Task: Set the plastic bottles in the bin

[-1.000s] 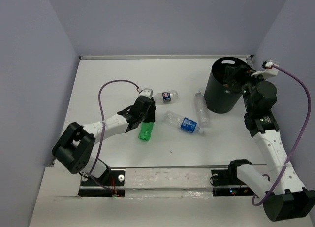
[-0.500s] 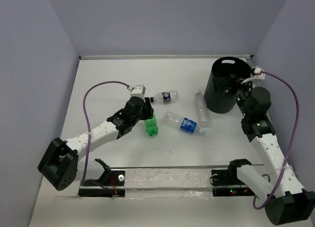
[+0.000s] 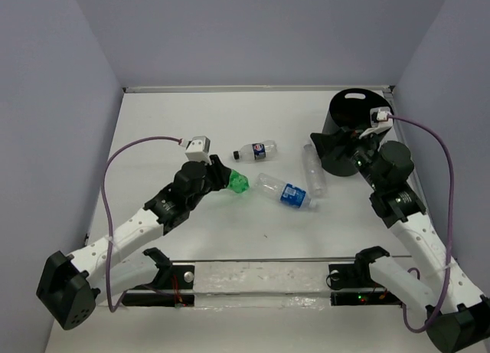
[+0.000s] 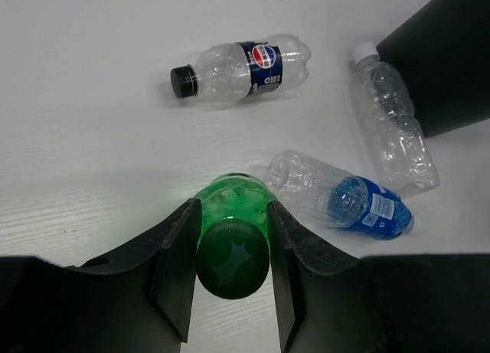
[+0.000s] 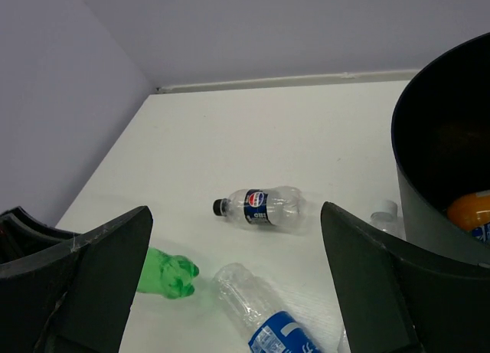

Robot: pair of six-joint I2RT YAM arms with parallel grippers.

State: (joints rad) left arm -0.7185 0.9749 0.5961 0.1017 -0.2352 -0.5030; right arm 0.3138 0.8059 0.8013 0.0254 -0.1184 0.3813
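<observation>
My left gripper point(image 3: 227, 180) is shut on the green bottle point(image 3: 240, 183), gripping it near the cap point(image 4: 232, 261) and holding it pointed toward the other bottles. On the table lie a clear bottle with a dark label point(image 3: 257, 149), a clear bottle with a blue label point(image 3: 288, 191) and a clear bottle with a white cap point(image 3: 314, 169). The last of these lies next to the black bin point(image 3: 346, 108) at the back right. My right gripper point(image 3: 337, 145) is open and empty in front of the bin. An orange bottle point(image 5: 468, 212) lies inside the bin point(image 5: 429, 207).
Grey walls close the table on the left, back and right. The bin stands near the back right corner. A metal rail point(image 3: 253, 272) runs along the near edge between the arm bases.
My left arm has stretched forward and lifted the green bottle up. My right gripper has swung left from over the bin to its front side.
</observation>
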